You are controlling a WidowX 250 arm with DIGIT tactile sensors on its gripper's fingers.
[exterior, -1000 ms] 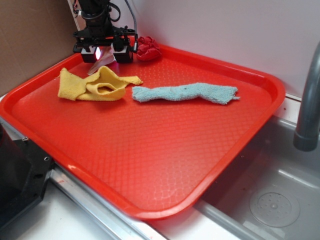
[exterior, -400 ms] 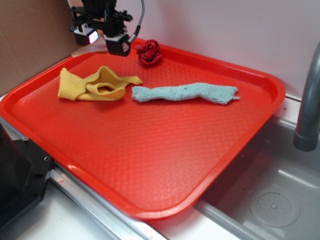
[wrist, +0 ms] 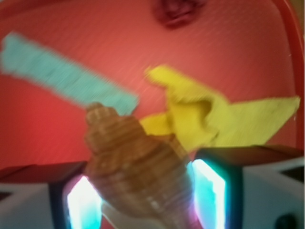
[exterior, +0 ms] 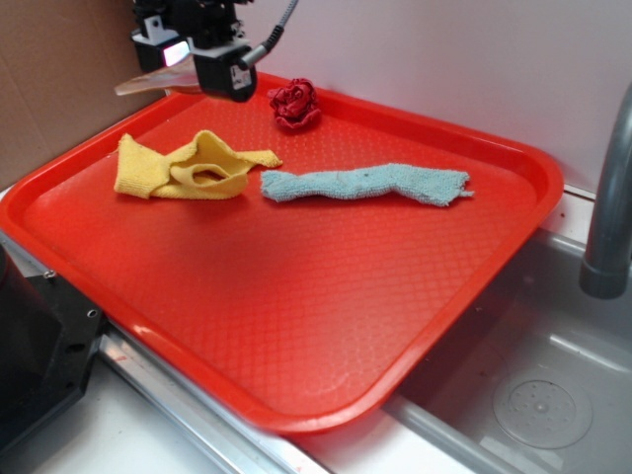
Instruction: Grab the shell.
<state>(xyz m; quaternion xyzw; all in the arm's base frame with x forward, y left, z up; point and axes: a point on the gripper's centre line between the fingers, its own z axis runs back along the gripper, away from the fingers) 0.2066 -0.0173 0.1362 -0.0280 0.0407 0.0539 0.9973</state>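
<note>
Wrist view shows the tool [wrist: 143, 191] clamped on the shell [wrist: 136, 162] — ridged body between the pads, pointed tip jutting forward — held clear above the tray [exterior: 296, 326] near the yellow cloth.

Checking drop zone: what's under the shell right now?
The shell is clamped in the gripper, lifted above the red tray. Wrist view shows yellow cloth, blue cloth and tray below; the spot directly beneath is hidden.
</note>
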